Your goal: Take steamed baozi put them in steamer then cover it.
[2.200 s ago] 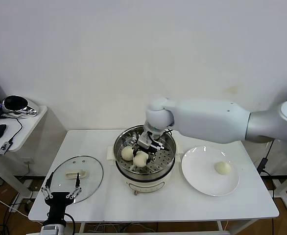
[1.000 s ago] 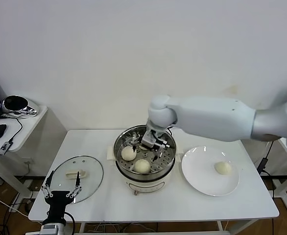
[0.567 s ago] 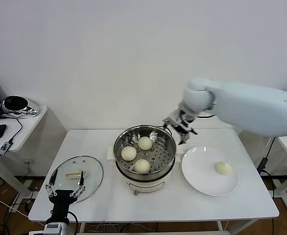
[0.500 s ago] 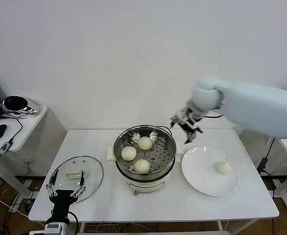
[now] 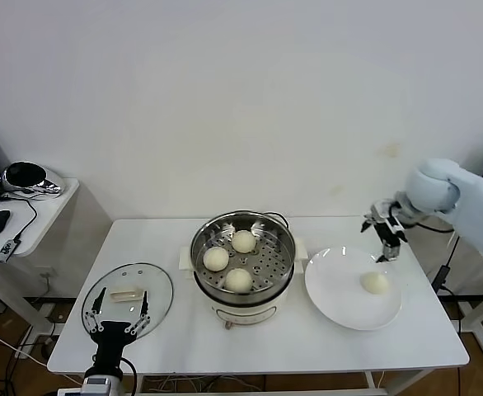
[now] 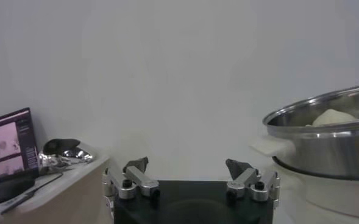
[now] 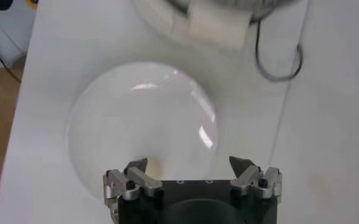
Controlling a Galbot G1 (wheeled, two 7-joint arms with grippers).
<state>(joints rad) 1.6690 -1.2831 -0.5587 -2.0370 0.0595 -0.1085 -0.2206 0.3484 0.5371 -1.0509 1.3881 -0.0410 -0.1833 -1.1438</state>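
Note:
The steamer [image 5: 284, 249] stands mid-table, uncovered, with three baozi [image 5: 243, 241] on its perforated tray. A fourth baozi [image 5: 375, 283] lies on the white plate [image 5: 340, 301] to its right. My right gripper [image 5: 387, 247] hangs open and empty over the plate's far edge, just behind that baozi; its wrist view looks down on the plate [image 7: 142, 115] between its fingertips [image 7: 188, 165]. The cover [image 5: 128, 290], a glass lid with a cream handle, lies flat at the front left. My left gripper [image 5: 118, 318] waits open at the lid's near edge. From the left gripper [image 6: 187, 165] the steamer [image 6: 325, 143] is seen side-on.
A side desk [image 5: 27, 206] with a mouse and a shiny object stands to the left of the table. A laptop [image 6: 8, 143] shows there too. A dark wire loop shows behind the steamer. The table edge lies close beyond the plate on the right.
My right gripper has risen out of the steamer and swung right to the plate, leaving a third baozi on the tray. The left gripper has edged slightly toward the lid.

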